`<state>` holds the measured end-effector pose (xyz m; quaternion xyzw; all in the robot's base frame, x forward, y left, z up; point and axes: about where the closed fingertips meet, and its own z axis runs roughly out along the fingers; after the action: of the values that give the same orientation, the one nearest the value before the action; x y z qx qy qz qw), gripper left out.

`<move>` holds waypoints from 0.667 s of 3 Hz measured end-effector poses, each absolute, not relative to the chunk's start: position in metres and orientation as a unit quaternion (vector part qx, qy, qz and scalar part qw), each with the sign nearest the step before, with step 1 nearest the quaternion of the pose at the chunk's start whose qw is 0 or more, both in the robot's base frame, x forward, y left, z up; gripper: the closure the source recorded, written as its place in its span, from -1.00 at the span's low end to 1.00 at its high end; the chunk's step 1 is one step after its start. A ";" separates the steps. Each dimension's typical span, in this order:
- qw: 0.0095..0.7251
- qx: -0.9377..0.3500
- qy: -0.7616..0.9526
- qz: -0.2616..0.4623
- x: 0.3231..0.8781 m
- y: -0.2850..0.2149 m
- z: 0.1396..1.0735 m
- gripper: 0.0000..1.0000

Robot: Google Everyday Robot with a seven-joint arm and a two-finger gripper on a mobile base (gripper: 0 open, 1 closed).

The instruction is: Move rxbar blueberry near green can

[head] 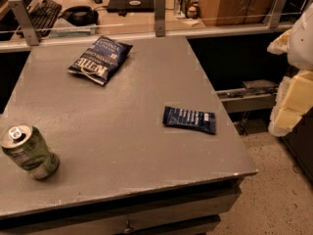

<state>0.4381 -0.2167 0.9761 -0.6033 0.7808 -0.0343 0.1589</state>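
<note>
Well left of pincer (289, 102), rxbar blueberry (189, 120)

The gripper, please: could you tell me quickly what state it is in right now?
Gripper: at the right edge of the view, beside the table; fully open.

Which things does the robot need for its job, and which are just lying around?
Needed: rxbar; green can; gripper, at the far right.
Lying about: chip bag; keyboard on the desk behind.
</note>
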 end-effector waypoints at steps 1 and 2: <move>0.166 -0.604 0.779 -0.032 0.439 -0.214 0.976 -1.00; 0.181 -0.610 0.772 0.006 0.445 -0.190 0.950 -1.00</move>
<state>0.4453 -0.1898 0.9496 -0.6099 0.7716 0.0056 0.1807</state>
